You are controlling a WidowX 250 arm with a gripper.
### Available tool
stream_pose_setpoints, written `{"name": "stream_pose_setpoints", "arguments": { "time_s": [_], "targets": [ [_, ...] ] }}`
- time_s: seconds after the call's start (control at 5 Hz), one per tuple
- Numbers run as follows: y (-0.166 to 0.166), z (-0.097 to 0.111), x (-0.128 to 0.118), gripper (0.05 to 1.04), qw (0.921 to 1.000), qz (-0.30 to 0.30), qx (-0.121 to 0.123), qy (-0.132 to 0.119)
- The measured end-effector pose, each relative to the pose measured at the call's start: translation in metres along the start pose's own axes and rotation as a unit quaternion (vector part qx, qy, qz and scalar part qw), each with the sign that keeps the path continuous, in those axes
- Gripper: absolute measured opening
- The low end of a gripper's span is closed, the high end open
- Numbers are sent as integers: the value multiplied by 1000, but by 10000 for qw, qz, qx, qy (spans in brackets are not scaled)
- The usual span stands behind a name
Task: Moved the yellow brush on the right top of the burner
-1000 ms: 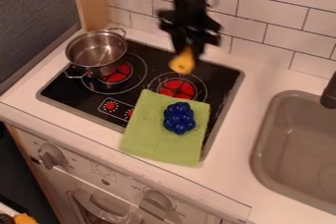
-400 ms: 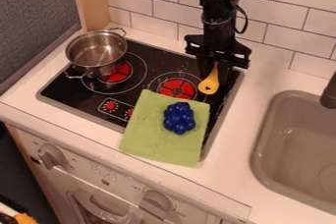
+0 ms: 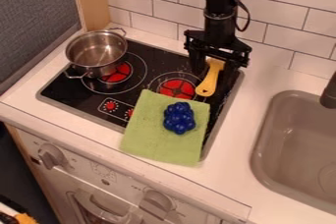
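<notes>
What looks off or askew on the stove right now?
A green cloth lies askew over the near edge of the right burner, odd on a cooktop; the metal pot sits off-centre on the left burner.

From mid-view, we see yellow on the brush (image 3: 209,81) at two o'clock and black on the gripper (image 3: 211,73). We find the hob (image 3: 141,53) black and white-ringed, its burners (image 3: 178,89) red. The cloth (image 3: 154,144) at six o'clock is light green, the grapes (image 3: 179,118) deep blue. We see a silvery pot (image 3: 97,51) at ten, a grey-brown sink (image 3: 295,144) at four, and white, dark-lined tiles (image 3: 263,14) at one.
</notes>
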State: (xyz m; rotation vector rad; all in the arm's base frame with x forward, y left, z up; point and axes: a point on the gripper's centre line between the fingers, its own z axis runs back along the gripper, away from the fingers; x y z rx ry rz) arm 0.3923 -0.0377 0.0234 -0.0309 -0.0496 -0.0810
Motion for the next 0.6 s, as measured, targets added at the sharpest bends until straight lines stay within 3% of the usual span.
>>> {"name": "stream_pose_setpoints", "arguments": {
  "time_s": [0.2, 0.6],
  "targets": [
    [-7, 33, 1, 1005, 9996, -96, 125, -220],
    [-12, 40, -11, 1000, 9995, -239, 52, -210]
  ]
}}
